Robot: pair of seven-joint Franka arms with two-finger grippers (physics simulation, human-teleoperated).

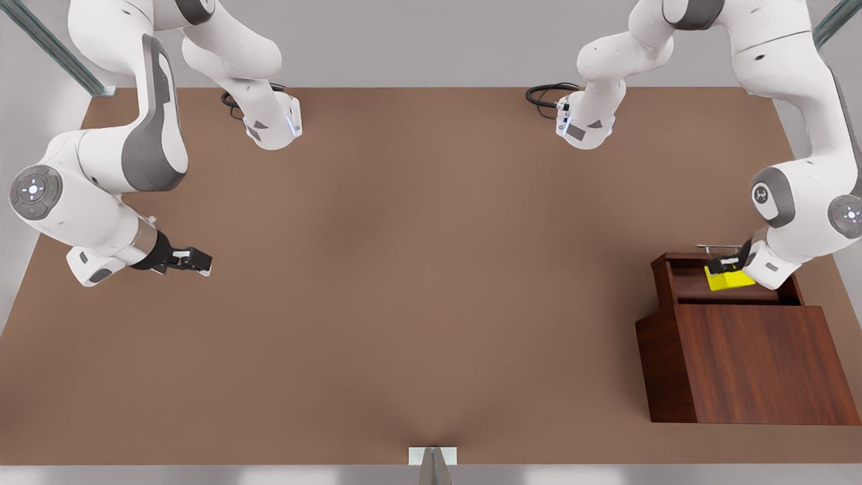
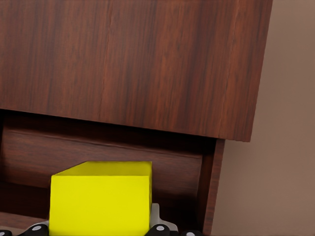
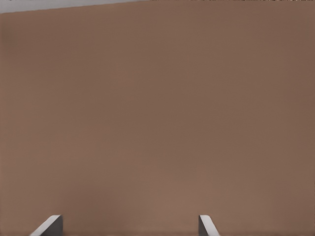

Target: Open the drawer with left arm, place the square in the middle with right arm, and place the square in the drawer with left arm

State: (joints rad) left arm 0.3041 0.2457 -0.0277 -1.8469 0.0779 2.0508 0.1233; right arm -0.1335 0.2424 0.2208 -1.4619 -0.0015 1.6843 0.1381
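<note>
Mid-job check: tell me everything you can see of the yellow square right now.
The square is a small, bright yellow, plain-faced cube with sharp edges and a matte look. It sits over the open drawer of the wooden cabinet, at the front view's right, tilted slightly. The left gripper is shut on it; black fingertips show at its sides. Whether its base touches the drawer floor cannot be told.

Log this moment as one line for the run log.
drawer: open | yellow cube: in left gripper, over drawer | right gripper: open, empty, waiting over table
</note>
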